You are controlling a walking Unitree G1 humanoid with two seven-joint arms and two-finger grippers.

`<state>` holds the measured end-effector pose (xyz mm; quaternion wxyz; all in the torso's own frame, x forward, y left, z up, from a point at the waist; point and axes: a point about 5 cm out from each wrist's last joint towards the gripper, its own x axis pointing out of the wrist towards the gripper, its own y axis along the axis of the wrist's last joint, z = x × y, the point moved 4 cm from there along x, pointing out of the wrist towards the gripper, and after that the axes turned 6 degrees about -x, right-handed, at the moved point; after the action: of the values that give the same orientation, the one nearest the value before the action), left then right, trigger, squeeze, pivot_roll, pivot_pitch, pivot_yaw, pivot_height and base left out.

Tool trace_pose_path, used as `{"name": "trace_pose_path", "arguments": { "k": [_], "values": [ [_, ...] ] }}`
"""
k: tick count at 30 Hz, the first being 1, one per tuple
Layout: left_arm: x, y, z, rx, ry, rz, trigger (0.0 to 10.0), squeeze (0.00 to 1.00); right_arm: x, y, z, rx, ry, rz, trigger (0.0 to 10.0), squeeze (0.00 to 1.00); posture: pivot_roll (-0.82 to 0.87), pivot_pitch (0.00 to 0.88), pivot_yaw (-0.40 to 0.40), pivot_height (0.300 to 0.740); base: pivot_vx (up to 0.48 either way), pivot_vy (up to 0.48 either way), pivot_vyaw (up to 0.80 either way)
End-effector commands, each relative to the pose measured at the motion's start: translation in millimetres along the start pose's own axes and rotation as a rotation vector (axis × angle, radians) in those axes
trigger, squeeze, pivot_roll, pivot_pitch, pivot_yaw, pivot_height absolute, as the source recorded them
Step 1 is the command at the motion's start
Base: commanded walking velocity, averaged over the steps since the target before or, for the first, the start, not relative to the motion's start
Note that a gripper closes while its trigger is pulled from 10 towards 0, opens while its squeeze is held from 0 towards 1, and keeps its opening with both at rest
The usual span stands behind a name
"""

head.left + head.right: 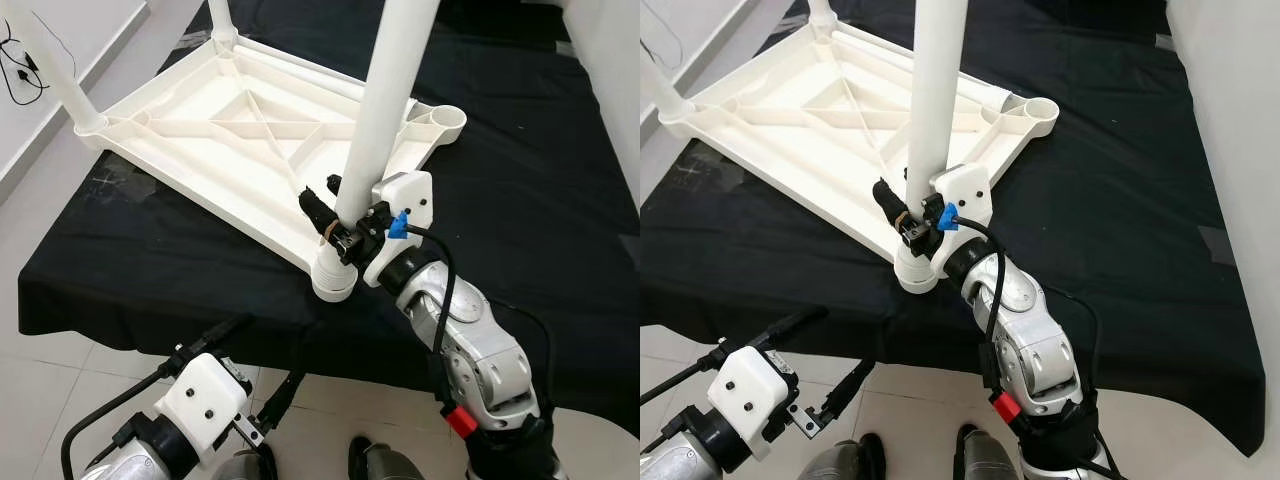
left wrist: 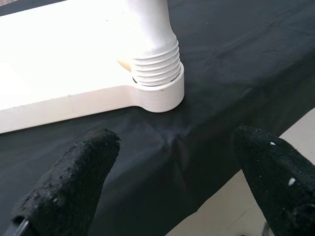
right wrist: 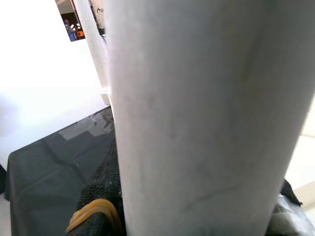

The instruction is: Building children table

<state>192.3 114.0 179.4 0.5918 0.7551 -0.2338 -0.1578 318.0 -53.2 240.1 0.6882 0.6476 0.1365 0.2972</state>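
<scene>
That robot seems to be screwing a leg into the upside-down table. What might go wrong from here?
The leg leans a little and some thread still shows above the socket, so it might cross-thread or jam. Only the right gripper holds the leg; the left gripper hangs open off the edge, so the tabletop may turn or slide on the black cloth. That corner sits near the cloth's front edge and could slip off.

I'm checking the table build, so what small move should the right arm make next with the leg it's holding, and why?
Probably keep twisting the leg further into its corner socket. The right gripper is clamped on the leg just above the socket, and the left wrist view shows several thread ridges not yet inside the collar. The left gripper hangs open by the table edge.
</scene>
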Motion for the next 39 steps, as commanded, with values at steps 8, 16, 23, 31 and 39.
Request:
{"name": "trace_pose_path", "arguments": {
  "k": [8,16,23,31,39],
  "values": [
    [-2.1,-7.1,-0.8,-0.003,-0.007,-0.03,10.0,0.0,-11.9,-28.8,-13.0,0.043,0.046,-0.06,10.0,0.0,0.05,0.309,0.009,0.74,0.0,0.0,0.0],
    [7.3,-9.0,-18.7,-0.034,0.06,-0.016,10.0,0.0,4.5,0.3,-7.4,0.0,0.158,0.071,10.0,0.0,0.05,0.222,0.017,0.74,0.0,0.0,0.0],
    [27.7,22.9,-51.8,-0.098,0.189,0.14,10.0,0.0,15.9,26.1,14.0,-0.068,0.189,0.128,10.0,0.0,0.02,0.187,0.03,0.74,0.0,0.0,0.0],
    [39.5,11.2,-54.0,-0.201,0.195,0.151,10.0,0.0,-2.8,43.5,15.8,-0.055,0.423,0.167,10.0,0.0,-0.01,0.142,0.024,0.74,0.0,0.0,0.0],
    [44.0,-21.8,-54.8,-0.197,0.2,-0.002,10.0,0.0,4.0,5.6,24.7,-0.267,0.444,-0.002,10.0,0.0,-0.01,0.213,0.07,0.74,0.0,0.0,0.0]
  ]
}}
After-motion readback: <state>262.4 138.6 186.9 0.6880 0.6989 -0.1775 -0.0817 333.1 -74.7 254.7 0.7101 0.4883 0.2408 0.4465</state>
